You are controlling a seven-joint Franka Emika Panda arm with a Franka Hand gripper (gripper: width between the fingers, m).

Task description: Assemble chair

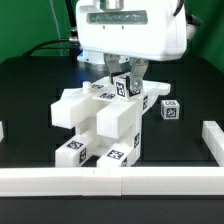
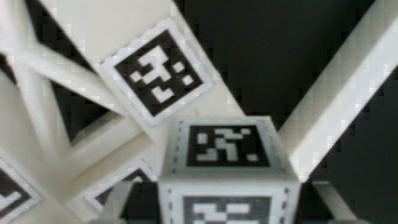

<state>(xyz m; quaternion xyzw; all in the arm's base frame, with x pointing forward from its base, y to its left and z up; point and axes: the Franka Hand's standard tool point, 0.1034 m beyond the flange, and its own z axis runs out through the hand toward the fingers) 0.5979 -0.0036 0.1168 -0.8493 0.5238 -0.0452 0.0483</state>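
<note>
**White chair parts crowd the middle of a black bench**

White, matte and blocky, the half-built chair (image 1: 100,125) sits at the middle of the bench (image 1: 35,95), directly under the hand (image 1: 125,88). The hand is clenched on 1 small tagged block (image 1: 124,84) at the back of the assembly, with 1 finger on each side of it.

Around it, 1 loose cube (image 1: 170,109) lies on the bench toward the exterior view's right, apart from the chair and the hand. The border rails (image 1: 110,182) frame the work area; 3 stretches show, at the front and at both sides. In front of the hand, the seat slab (image 1: 80,108) and 2 leg blocks (image 1: 118,122) jut toward the front rail, so the grasped block is closed in by other parts.

The exterior view gives the whole layout, but the hand's wide body hides what lies behind the block. The wrist view fills that in: the X-braced panel (image 2: 98,25) runs its slanted bars just behind the tagged block (image 2: 228,170), near or touching, which I cannot tell. It shows the fingertips, but no cube and no rails.

Counted in the wrist view, 3 tags are plain: 1 on the panel and 2 on the block, with scraps of others at the edge. The exterior view shows about 10 tags, 2 of them on the leg blocks' near ends.
</note>
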